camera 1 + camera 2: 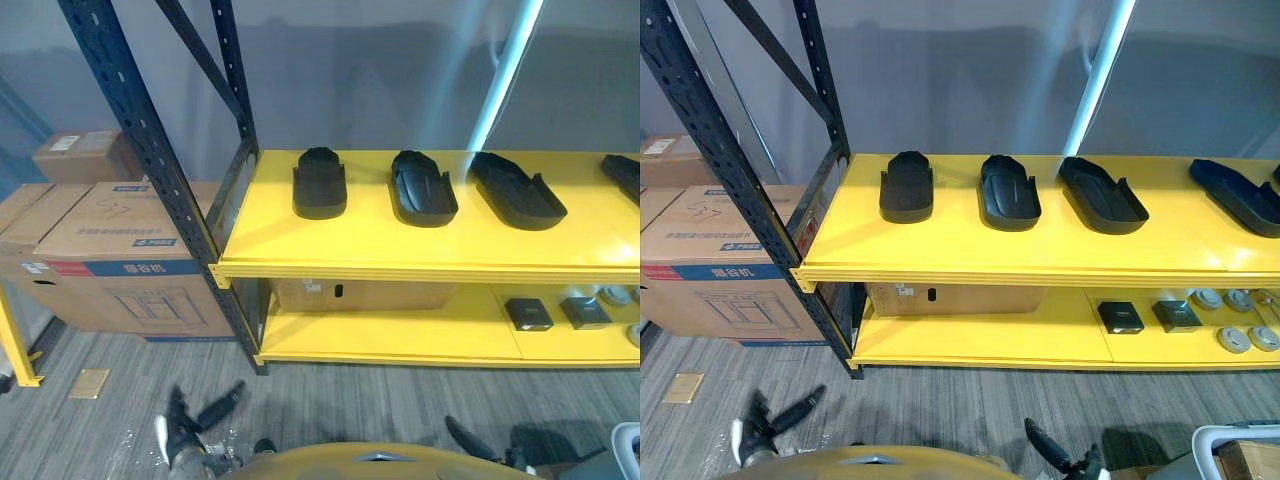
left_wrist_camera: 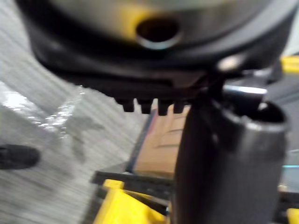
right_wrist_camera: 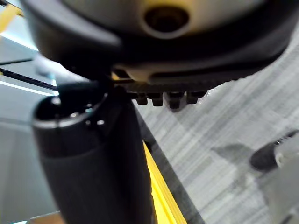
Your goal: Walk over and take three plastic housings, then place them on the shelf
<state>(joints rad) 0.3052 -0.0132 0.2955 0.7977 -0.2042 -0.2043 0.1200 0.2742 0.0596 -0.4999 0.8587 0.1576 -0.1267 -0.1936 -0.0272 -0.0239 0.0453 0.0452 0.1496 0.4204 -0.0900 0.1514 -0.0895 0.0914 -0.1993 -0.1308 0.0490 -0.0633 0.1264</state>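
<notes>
Low at the bottom edge, my left hand (image 1: 200, 420) and right hand (image 1: 470, 440) hang with fingers loose, holding nothing. Upper centre on the yellow shelf (image 1: 300, 240), well apart from both, lie the left housing (image 1: 320, 183), middle housing (image 1: 424, 187) and right housing (image 1: 517, 190). Their long axes run away from me, the right one slanting; my right hand looks nearer.

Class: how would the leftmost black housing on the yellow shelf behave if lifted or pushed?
The housing looks like a thin hollow shell: probably light, fairly stiff. Lying low and flat on the smooth shelf, it would likely slide, not tip.
</notes>
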